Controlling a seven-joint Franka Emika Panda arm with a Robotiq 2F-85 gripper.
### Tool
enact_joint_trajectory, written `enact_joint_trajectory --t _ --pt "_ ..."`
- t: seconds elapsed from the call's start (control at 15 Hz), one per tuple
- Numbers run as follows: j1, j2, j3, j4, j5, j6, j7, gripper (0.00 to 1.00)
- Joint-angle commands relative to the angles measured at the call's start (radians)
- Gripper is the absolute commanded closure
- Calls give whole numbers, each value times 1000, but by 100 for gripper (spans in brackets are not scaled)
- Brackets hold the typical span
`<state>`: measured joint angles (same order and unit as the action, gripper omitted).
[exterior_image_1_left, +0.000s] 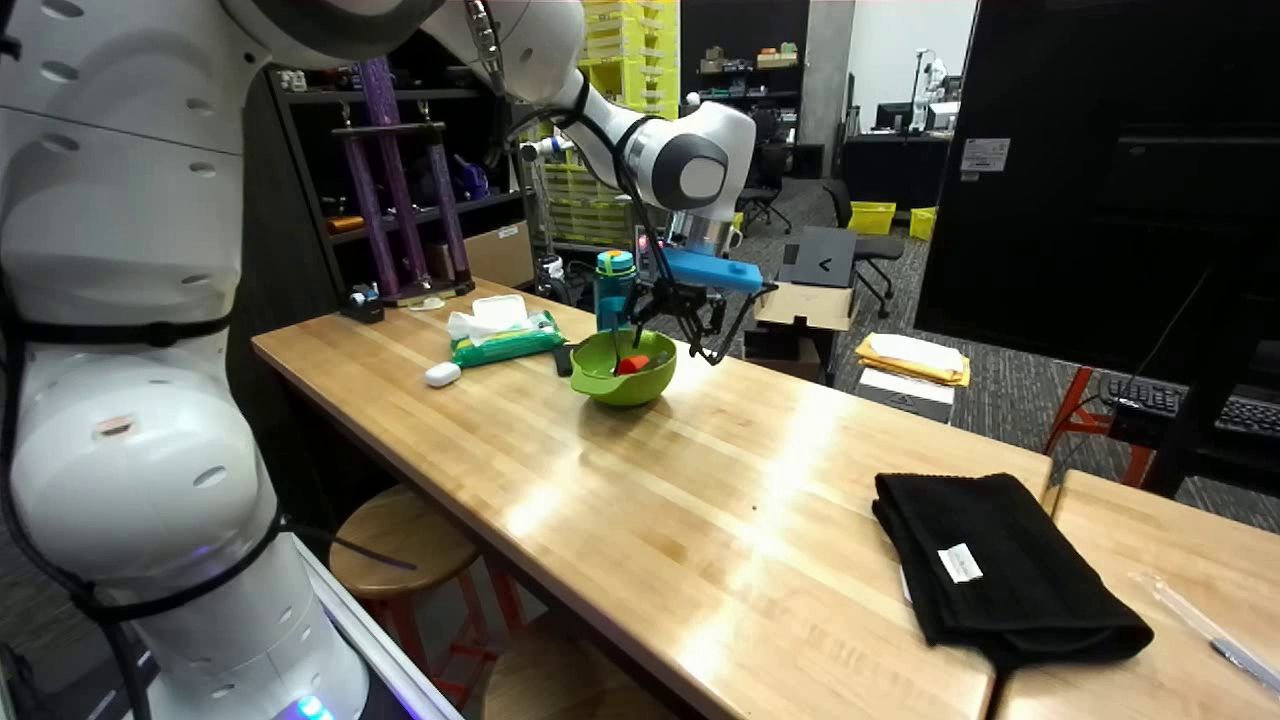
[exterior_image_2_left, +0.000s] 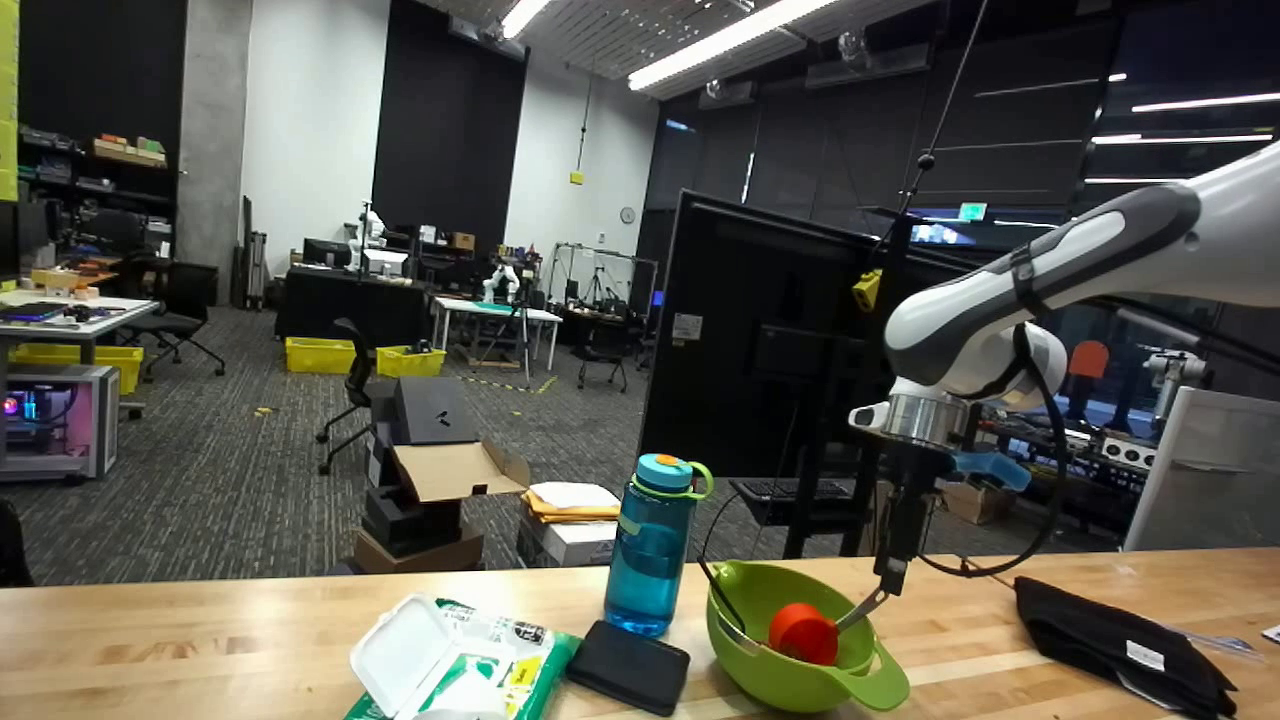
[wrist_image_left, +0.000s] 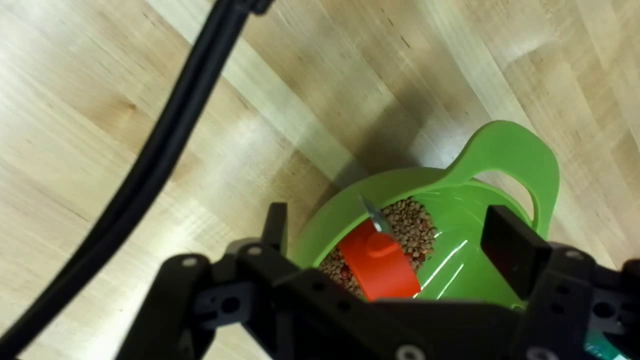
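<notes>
"Two fingers (wrist_image_left: 512, 250): how do they stand?"

"Well apart, clamped on nothing. The gripper (wrist_image_left: 385, 206) is over the bowl (wrist_image_left: 542, 165), the scoop (wrist_image_left: 385, 270) showing in the gap."

"Where does the scoop lie?"

"Inside the bowl, tipped, it seems, on the grains (wrist_image_left: 410, 227), its metal handle (exterior_image_2_left: 862, 608) slanting up toward the fingers. Whether they touch it, I can't tell."

"How would it handle?"

"Light and stiff, I'd judge: plastic-looking in front, the slim handle probably slick. I'd grip that handle above the bowl; the round front would likely roll and scatter grains."

"Edges, room?"

"The case (exterior_image_2_left: 630, 665) lies just beside the bowl, the wipes (exterior_image_1_left: 508, 345) beyond the case. The bottle (exterior_image_2_left: 650, 550) stands near the bowl, toward an edge of the table (exterior_image_2_left: 250, 620), tall enough to be a snag. In an exterior view the towel (exterior_image_1_left: 990, 570) lies well apart from the bowl, a long stretch of table between them."
</notes>
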<state>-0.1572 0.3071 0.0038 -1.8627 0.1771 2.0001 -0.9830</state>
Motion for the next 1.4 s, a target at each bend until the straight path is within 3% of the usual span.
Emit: enact_joint_trajectory --t 0.0,0.27,0.33,0.4,0.47,0.6,1.07,1.33 --pt "1 -27 3 -40 13 14 -1 0" --pt "5 -23 11 -48 24 13 -3 1" --pt "6 -34 11 -64 24 14 -3 6" --pt "7 -36 11 -68 23 13 -1 25" --pt "8 -38 11 -72 21 12 1 26" --pt "7 -41 10 -80 21 13 1 39" --pt "10 -39 11 -80 17 15 3 94" --pt "16 -40 13 -75 13 15 7 100"
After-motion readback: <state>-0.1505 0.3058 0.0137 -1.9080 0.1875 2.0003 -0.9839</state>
